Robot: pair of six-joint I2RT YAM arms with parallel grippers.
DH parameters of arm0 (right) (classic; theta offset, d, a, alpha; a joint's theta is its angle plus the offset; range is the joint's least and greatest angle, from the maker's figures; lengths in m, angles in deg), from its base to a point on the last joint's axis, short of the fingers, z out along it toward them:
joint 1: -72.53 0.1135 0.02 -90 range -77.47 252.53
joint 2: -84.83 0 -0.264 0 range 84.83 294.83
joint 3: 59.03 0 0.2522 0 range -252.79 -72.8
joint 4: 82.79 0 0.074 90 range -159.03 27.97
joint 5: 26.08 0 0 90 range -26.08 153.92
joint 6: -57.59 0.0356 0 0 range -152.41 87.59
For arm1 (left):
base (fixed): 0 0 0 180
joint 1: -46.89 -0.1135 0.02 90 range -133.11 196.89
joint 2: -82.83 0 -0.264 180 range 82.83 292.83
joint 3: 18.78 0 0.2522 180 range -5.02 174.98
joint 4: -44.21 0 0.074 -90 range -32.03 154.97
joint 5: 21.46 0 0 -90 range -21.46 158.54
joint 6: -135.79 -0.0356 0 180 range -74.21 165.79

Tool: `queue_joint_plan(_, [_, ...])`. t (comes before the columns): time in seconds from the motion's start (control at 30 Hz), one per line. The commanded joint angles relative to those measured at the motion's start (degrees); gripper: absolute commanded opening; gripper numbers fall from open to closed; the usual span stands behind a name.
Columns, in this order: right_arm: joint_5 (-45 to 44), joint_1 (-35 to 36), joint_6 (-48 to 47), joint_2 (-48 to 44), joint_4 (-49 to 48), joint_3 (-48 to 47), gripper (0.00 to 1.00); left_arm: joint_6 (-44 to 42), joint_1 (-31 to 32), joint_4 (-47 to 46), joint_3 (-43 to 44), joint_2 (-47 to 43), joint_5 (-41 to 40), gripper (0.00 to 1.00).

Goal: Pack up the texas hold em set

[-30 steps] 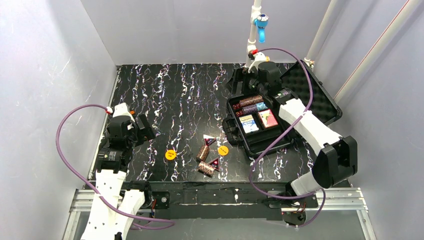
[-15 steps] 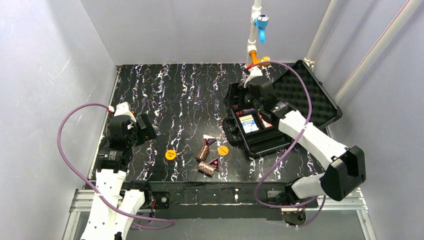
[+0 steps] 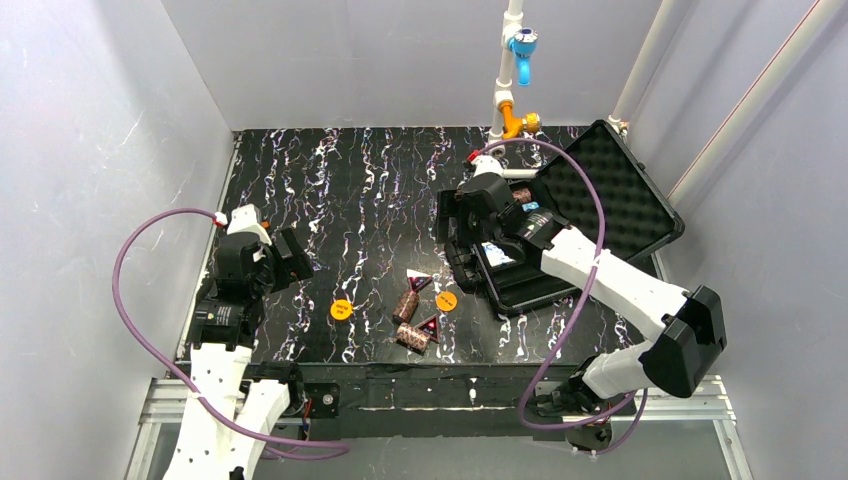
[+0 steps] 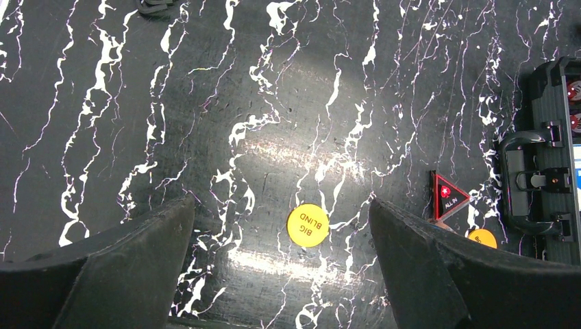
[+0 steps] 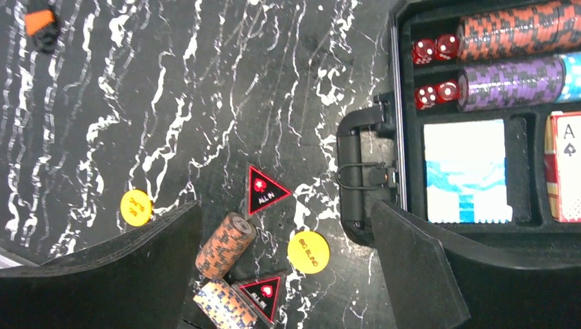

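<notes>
Case (image 3: 612,190), black, lid open, at right of marbled worktop (image 3: 350,190), right claw (image 3: 458,218) spread above its handle side, left claw (image 3: 290,256) spread at far left, left wrist view, yellow disc (image 4: 307,225) between wide fingers, right wrist view, loose chip rolls (image 5: 225,245) and triangular markers (image 5: 266,190) on worktop beside case, blue deck (image 5: 466,171) inside.

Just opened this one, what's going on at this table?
Two arms are packing a poker set into an open black case. Chip rows, red dice and two card decks already sit inside. Two chip rolls, two ALL IN markers and two yellow discs lie loose on the table. The right tool hangs open and empty by the case's handle side, near those pieces. The left tool is open and empty too, near one disc.
</notes>
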State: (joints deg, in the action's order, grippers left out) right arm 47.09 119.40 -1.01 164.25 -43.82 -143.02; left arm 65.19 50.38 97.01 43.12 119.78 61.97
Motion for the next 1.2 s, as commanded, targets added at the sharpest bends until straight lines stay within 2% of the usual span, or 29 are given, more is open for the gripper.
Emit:
queue_joint_plan(0.0, [-4.1,3.0,1.2,1.0,3.9,-3.3,1.0,-0.9,-0.3,-0.3,0.3,-0.3,0.4,0.99])
queue_joint_plan(0.23, [-3.8,7.5,2.1,2.3,5.2,-2.7,1.0,-0.8,-0.3,-0.5,0.3,0.1,0.9,0.99])
queue_joint_plan(0.53, [2.3,10.6,4.9,6.5,3.8,-2.0,1.0,-0.8,-0.3,-0.6,0.3,-0.2,0.9,0.99])
queue_joint_plan(0.8, [-0.4,12.9,15.9,9.2,5.7,-0.9,1.0,-0.8,-0.2,-0.6,0.1,-1.2,0.8,0.99])
queue_joint_plan(1.17, [-1.0,16.0,30.5,11.5,2.4,2.6,1.0,-0.7,-0.3,-0.1,0.0,-2.2,0.1,0.99])
